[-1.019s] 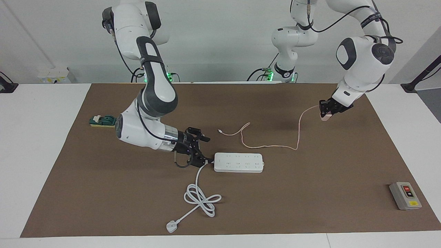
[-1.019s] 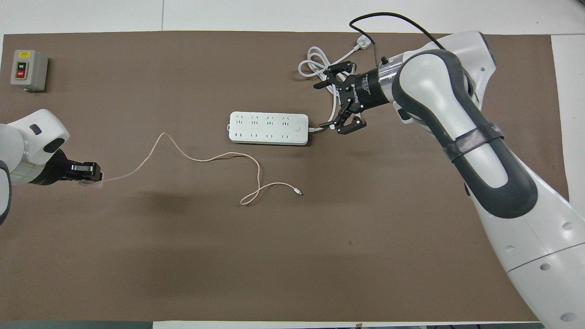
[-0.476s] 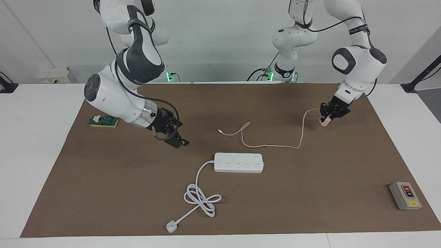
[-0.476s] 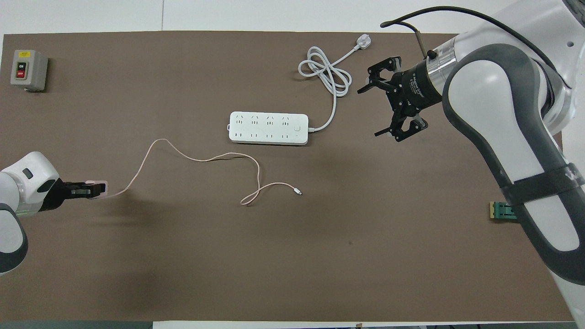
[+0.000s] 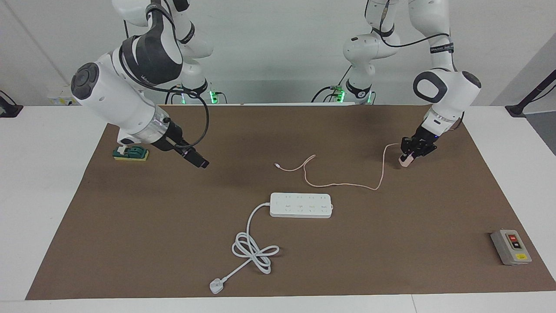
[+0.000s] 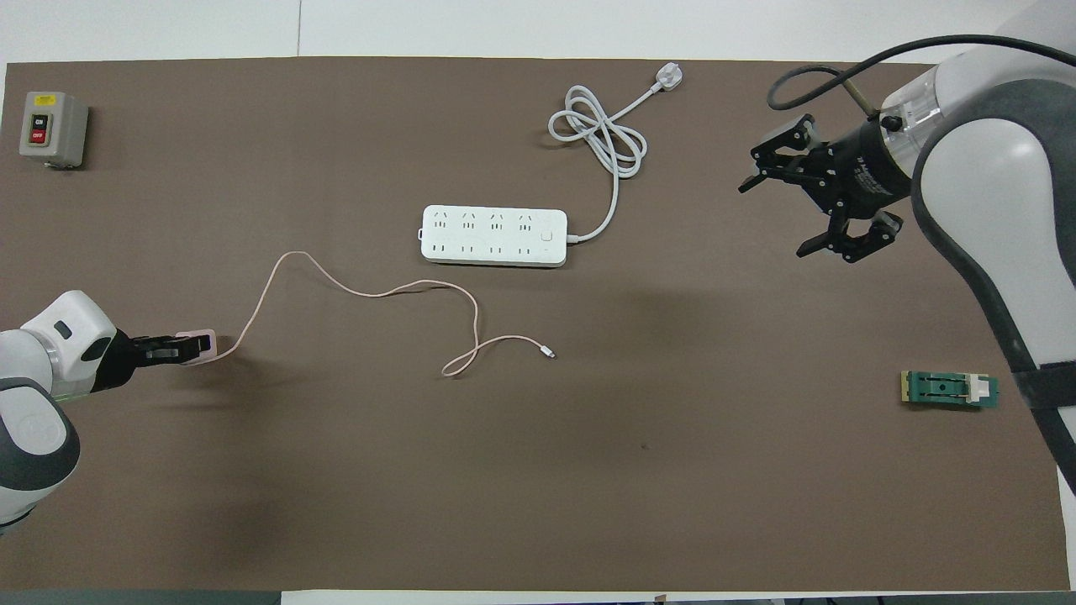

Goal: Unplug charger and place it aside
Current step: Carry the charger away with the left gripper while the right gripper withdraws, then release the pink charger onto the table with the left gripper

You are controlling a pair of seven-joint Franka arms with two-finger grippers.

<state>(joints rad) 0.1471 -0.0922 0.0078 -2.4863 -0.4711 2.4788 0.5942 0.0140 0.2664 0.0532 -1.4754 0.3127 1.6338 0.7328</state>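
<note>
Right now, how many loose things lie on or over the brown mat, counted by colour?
Pink: 1, the charger, held in the left end effector
White: 1, the power strip
Grey: 1, the button box
Green: 1, the small block
Total: 4

Much of the charger (image 5: 404, 160) sits under the left gripper (image 5: 410, 153), so only its pale lower end shows in the facing view, and whether it touches the tabletop (image 5: 391, 243) cannot be told. In the overhead view the left arm is cut off by the picture's edge, and the right arm likewise runs out of that view. The right gripper (image 5: 200, 163) looks like one dark block from the facing side.
</note>
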